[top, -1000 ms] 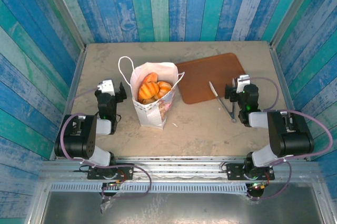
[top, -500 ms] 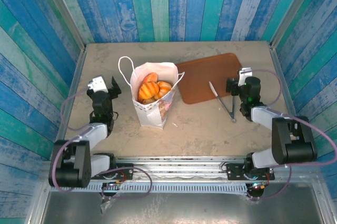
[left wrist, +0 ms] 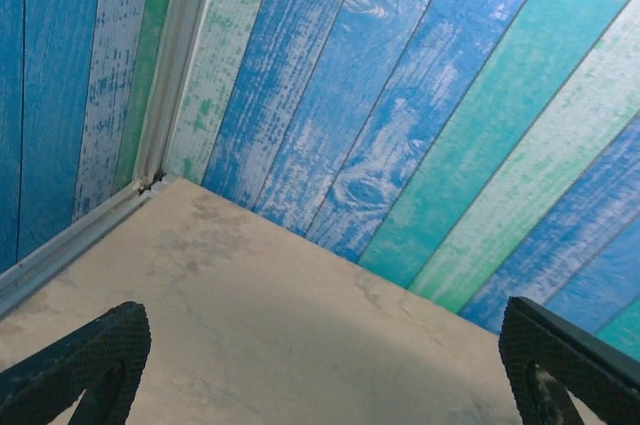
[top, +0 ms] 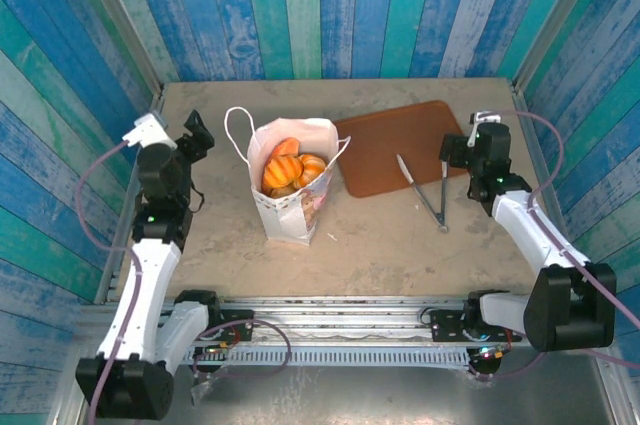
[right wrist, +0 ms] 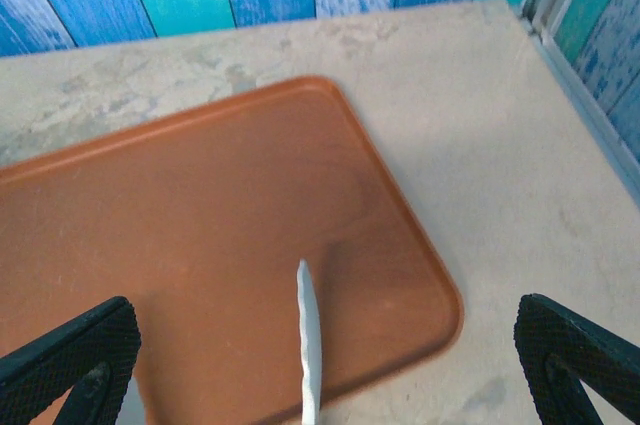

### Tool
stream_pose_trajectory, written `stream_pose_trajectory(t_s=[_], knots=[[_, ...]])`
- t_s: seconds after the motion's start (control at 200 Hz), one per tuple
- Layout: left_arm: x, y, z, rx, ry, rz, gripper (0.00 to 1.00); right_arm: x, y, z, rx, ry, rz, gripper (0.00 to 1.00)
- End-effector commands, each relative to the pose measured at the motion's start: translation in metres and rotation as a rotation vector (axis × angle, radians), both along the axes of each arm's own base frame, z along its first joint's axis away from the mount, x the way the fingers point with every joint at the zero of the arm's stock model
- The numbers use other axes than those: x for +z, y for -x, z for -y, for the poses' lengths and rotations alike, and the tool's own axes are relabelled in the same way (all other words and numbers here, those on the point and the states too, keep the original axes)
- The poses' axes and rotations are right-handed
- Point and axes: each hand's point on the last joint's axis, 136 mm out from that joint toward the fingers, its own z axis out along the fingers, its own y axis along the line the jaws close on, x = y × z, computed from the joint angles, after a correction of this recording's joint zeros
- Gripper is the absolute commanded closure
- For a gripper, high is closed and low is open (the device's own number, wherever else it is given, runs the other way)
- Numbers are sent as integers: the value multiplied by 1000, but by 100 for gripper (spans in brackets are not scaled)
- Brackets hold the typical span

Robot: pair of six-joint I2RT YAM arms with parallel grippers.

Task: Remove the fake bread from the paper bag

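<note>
Left hand and right hand both stand with jaws wide, holding nothing, each well apart from the paper bag. The bag stands upright on the bench, mouth open, with the fake bread piled inside. Treat this as the approach step: no loaf is out yet. Next, bring one hand over the mouth and lower it onto the topmost loaf, avoiding the cord handle.

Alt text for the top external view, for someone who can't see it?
A white paper bag stands open on the table, orange fake bread inside. A brown tray lies to its right, metal tongs across its near edge. The left gripper and right gripper are open either side, holding nothing.
</note>
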Motion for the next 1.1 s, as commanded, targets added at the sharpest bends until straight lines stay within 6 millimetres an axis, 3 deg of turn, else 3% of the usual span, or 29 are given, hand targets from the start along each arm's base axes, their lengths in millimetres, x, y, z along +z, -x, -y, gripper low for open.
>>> stream_pose_trajectory(t_s=[0.0,0.23,0.386,0.446,0.766,0.972,1.097], knots=[[-8,27,13,-80,46,-90,6,-16,13,1,-34,-46,-132,0],[31,68,37,-218,92,-38,6,-36,13,-13,11,-83,-305,2],[40,78,62,-363,123,-51,6,-47,20,-12,-27,-101,-381,11],[39,78,71,-417,133,-65,1,-48,20,-11,-37,-99,-405,13],[8,62,98,-526,161,-207,25,-52,17,-14,-30,-114,-425,11],[-17,39,131,-604,75,-351,29,-54,14,-10,-39,-88,-442,11],[-31,25,134,-596,35,-407,34,-53,9,-9,-35,-64,-461,11]])
